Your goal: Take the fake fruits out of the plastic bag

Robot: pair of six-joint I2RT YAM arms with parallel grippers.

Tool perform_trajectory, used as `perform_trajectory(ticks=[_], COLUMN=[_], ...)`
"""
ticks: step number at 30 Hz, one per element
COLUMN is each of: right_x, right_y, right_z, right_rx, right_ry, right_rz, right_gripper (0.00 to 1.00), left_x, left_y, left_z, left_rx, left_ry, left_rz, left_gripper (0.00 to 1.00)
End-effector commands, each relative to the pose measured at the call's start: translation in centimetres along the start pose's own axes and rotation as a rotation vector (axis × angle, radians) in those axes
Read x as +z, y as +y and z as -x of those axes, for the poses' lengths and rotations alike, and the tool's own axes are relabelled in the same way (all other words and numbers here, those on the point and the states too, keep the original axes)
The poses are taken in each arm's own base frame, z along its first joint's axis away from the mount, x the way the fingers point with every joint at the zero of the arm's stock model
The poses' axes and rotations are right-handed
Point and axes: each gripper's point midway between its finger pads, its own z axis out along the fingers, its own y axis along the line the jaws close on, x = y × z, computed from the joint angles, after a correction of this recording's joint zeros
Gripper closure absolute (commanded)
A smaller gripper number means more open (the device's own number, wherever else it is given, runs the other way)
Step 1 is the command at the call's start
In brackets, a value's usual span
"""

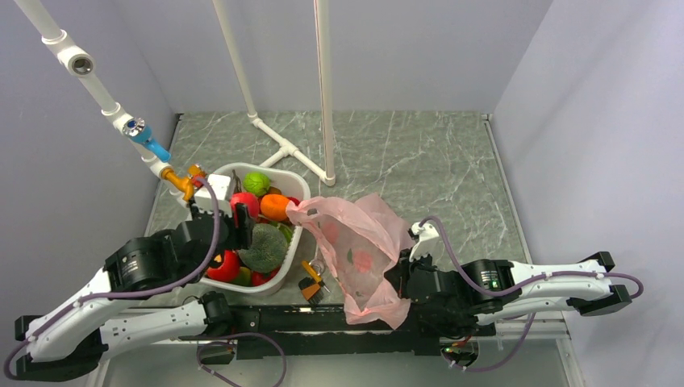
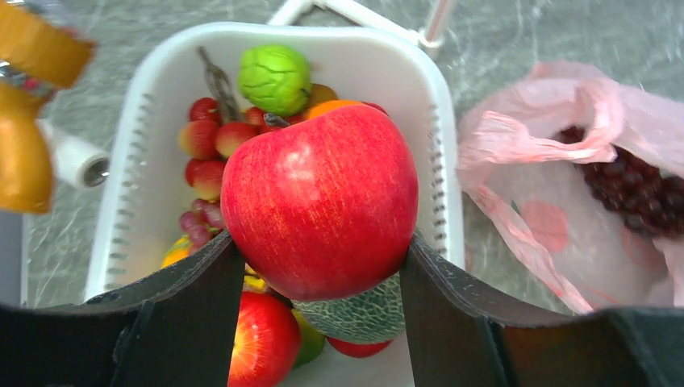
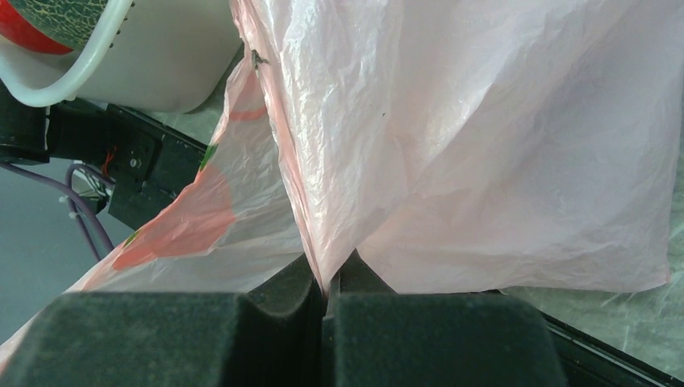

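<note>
My left gripper [image 2: 320,242] is shut on a glossy red fruit [image 2: 319,201] and holds it above the white basket [image 2: 282,31]; the top view shows the gripper [image 1: 243,219] and red fruit [image 1: 244,203] over the basket's left side. A light green fruit [image 2: 274,78] and an orange fruit [image 2: 335,105] lie in the basket, also seen from above as green fruit [image 1: 256,182] and orange fruit [image 1: 274,207]. My right gripper [image 3: 325,278] is shut on a fold of the pink plastic bag [image 3: 452,137], which sits crumpled right of the basket [image 1: 363,250].
The basket [image 1: 234,169] also holds a netted melon [image 1: 262,248], red grapes [image 2: 206,145] and other apples. Dark grapes [image 2: 637,189] show inside the bag. A white pipe frame [image 1: 290,149] stands behind. An orange-black tool [image 1: 310,286] lies between basket and bag.
</note>
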Motion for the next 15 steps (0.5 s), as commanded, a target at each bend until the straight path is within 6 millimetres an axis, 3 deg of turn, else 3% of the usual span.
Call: perform_trajectory(ticks=[1, 8, 12, 15], right_x=[-0.5, -0.6, -0.6, -0.7], right_y=[0.9, 1.1, 1.0, 1.0], right_z=[1.5, 1.6, 1.5, 1.5], right_rx=[0.029, 0.026, 0.031, 0.039], right_ry=[-0.043, -0.039, -0.035, -0.037], right_rz=[0.027, 0.027, 0.028, 0.036], right_gripper=[1.00, 1.00, 1.00, 1.00], left_x=[-0.6, 2.1, 4.8, 7.7], left_y=[3.5, 1.9, 1.9, 0.8], left_z=[2.2, 3.4, 3.4, 2.9], left_rx=[-0.087, -0.034, -0.032, -0.063], left_ry=[-0.133, -0.150, -0.081, -0.037], left_rz=[0.164, 0.172, 0.225, 0.163], left_gripper=[0.72, 0.72, 0.72, 0.70])
